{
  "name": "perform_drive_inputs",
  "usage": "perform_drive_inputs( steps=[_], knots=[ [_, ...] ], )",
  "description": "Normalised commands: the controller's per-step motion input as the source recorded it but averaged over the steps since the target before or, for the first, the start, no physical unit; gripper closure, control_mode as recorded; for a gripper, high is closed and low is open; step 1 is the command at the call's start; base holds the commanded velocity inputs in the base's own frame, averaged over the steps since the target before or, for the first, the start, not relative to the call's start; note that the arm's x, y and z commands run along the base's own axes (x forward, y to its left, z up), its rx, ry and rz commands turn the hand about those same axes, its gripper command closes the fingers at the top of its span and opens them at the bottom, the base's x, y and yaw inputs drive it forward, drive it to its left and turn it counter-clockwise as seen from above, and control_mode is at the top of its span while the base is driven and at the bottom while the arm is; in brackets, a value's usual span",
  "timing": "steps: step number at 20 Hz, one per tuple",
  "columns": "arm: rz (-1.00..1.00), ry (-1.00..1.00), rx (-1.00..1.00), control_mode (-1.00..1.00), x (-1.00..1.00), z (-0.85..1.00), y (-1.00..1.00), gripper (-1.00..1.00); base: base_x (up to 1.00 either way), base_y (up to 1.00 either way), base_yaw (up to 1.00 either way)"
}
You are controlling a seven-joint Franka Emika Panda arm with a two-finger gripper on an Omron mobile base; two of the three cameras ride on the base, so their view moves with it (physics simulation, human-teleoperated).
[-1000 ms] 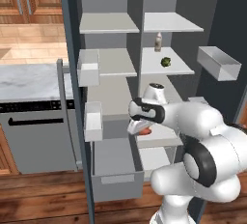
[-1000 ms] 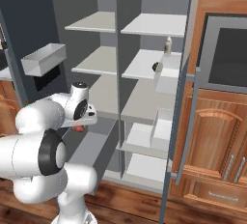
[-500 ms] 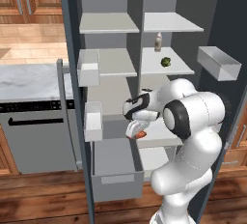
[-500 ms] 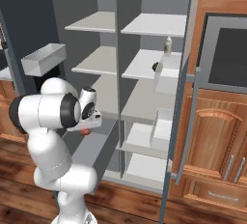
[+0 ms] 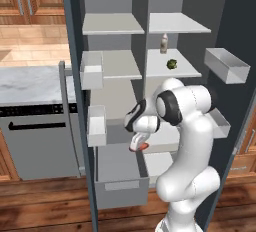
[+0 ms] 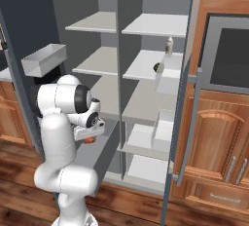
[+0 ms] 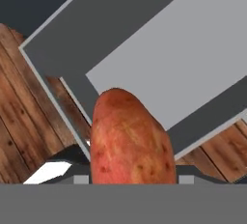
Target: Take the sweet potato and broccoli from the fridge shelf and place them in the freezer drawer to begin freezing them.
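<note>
The orange-red sweet potato (image 7: 130, 141) is clamped in my gripper (image 5: 136, 140), which is shut on it. It hangs above the open grey freezer drawer (image 5: 121, 192), near the drawer's right side. In the hand view the potato stands over the drawer's pale floor (image 7: 173, 59), with wooden floorboards beyond the rim. From the right base view the gripper (image 6: 88, 134) and the sweet potato (image 6: 89, 140) sit in front of the lower shelves. The dark-green broccoli (image 5: 171, 64) rests on the right middle shelf, seen as the broccoli (image 6: 157, 67) from the other side.
A small bottle (image 5: 164, 43) stands on the shelf behind the broccoli. White door bins (image 5: 92, 72) hang on the left door, and two pale grey bins (image 5: 227, 65) on the right door. A dishwasher (image 5: 40, 136) stands left of the fridge, a wall oven (image 6: 228, 59) at right.
The hand has swung left and lower with the sweet potato, from in front of the shelves to over the open drawer. The grip has stayed the same.
</note>
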Motion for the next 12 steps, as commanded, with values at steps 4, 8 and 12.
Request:
perform_drive_inputs(
  steps=[4,8,12],
  knots=[
    [0.08,0.00,0.00,-1.00,0.15,-0.68,0.14,1.00,0.00,0.00,0.00],
    [0.05,0.00,0.00,-1.00,0.15,-0.59,0.27,1.00,0.00,0.00,0.00],
    [0.04,0.00,0.00,-1.00,0.03,-0.53,0.31,1.00,0.00,0.00,0.00]
  ],
)
